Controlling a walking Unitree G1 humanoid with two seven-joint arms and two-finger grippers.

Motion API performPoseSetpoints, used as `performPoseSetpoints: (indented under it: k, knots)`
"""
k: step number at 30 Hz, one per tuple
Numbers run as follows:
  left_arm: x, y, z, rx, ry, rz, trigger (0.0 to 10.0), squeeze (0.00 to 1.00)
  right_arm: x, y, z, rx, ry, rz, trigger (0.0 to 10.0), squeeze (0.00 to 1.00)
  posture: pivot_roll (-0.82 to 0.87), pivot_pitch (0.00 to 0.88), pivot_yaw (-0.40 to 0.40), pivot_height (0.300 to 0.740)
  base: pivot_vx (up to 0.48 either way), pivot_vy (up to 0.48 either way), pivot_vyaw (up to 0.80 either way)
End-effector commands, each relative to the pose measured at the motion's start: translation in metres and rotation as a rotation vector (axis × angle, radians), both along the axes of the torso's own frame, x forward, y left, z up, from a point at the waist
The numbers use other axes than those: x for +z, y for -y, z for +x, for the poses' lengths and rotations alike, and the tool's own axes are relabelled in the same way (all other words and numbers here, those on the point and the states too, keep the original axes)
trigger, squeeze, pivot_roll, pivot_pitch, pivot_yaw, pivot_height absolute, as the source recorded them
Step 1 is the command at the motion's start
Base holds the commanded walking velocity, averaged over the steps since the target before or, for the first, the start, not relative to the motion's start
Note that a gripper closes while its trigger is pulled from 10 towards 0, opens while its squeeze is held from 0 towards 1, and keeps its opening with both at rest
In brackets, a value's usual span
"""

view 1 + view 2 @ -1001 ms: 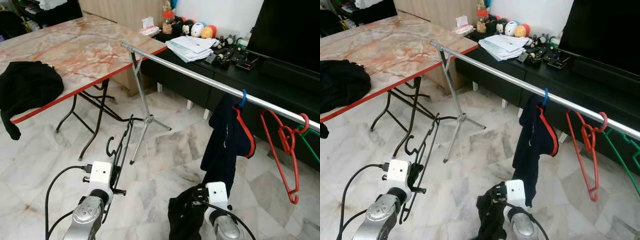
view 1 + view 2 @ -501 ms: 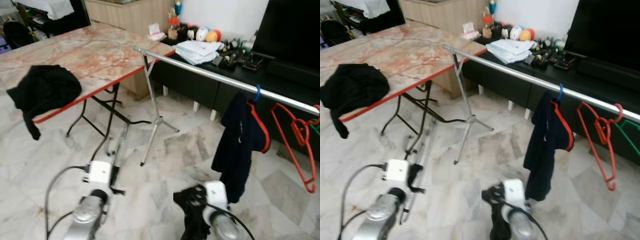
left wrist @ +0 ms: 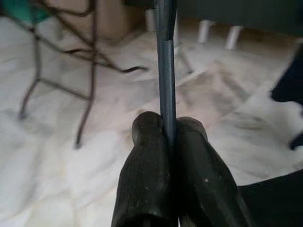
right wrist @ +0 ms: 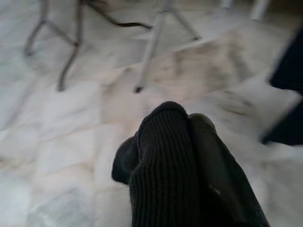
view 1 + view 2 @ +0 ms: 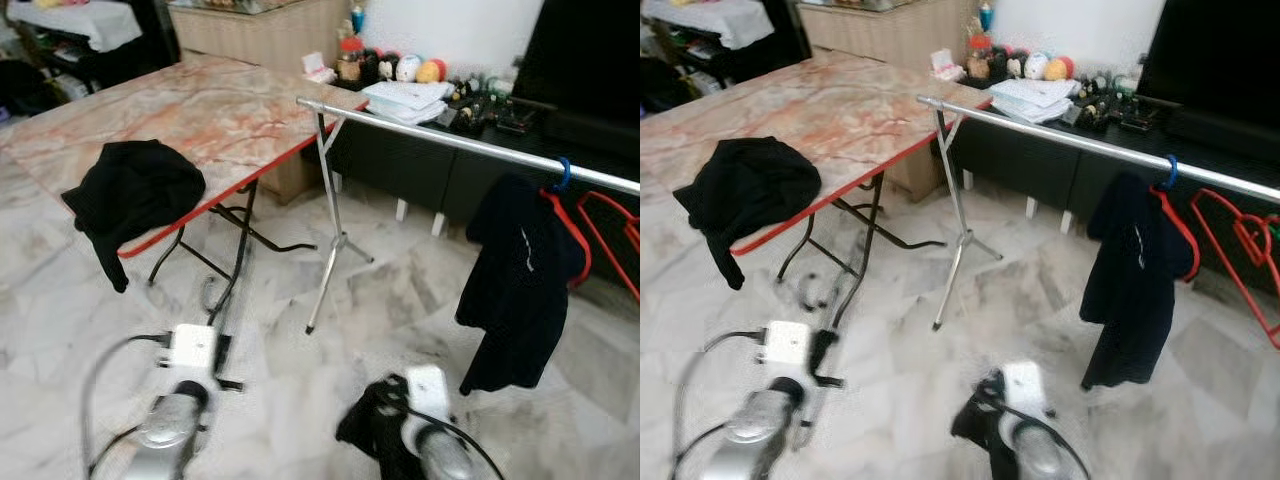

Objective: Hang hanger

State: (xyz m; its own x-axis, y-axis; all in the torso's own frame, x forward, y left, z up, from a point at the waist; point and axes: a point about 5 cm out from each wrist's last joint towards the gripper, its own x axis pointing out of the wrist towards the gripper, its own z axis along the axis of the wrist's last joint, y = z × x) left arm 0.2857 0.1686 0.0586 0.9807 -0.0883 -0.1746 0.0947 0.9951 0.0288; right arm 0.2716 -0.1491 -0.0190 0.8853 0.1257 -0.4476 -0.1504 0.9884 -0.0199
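Honestly, with the left gripper pinched tight on the thin hanger and the right gripper clamping a dark garment, lower frame, either could slip mid-walk before reaching the rail.

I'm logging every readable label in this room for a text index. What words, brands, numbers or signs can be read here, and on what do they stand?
None can be read.
Stack of papers on the black cabinet: any print is too small and blurred.
Small box at the table's far corner: no legible label.
Hanging dark garment: a pale mark, too blurred to read.
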Motion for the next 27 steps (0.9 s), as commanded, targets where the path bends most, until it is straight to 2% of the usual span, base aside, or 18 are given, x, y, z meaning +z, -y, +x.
performPoseSetpoints:
  k: [1, 5, 8, 18, 22, 27]
  knots:
    - [0.0004, -0.0085, 0.0000, 0.020, -0.007, 0.006, 10.0, 0.00, 0.0053, -0.0092, 0.0055, 0.015, 0.026, 0.017, 10.0, 0.00, 0.05, 0.080, 0.056, 0.740, 0.000, 0.480, -0.80]
    - [0.0003, -0.0088, 0.0000, 0.020, -0.007, 0.005, 10.0, 0.00, 0.0051, -0.0093, 0.0053, 0.014, 0.024, 0.018, 10.0, 0.00, 0.05, 0.080, 0.056, 0.740, 0.000, 0.480, -0.80]
    - [0.0007, -0.0090, 0.0002, 0.019, -0.006, 0.005, 10.0, 0.00, 0.0053, -0.0097, 0.0056, 0.015, 0.024, 0.018, 10.0, 0.00, 0.05, 0.081, 0.056, 0.740, 0.000, 0.480, 0.00]
    - [0.0020, -0.0085, -0.0007, 0.011, 0.004, 0.003, 10.0, 0.00, 0.0057, -0.0098, 0.0059, 0.011, 0.026, 0.019, 10.0, 0.00, 0.05, 0.085, 0.055, 0.740, 0.000, 0.000, -0.08]
    - [0.0023, -0.0078, -0.0008, 0.009, 0.005, 0.005, 10.0, 0.00, 0.0059, -0.0096, 0.0061, 0.010, 0.027, 0.018, 10.0, 0.00, 0.05, 0.086, 0.055, 0.740, 0.000, 0.000, -0.80]
    - [0.0027, -0.0069, -0.0010, 0.004, 0.004, 0.006, 10.0, 0.00, 0.0061, -0.0093, 0.0063, 0.009, 0.028, 0.019, 10.0, 0.00, 0.06, 0.086, 0.055, 0.740, 0.000, 0.000, 0.00]
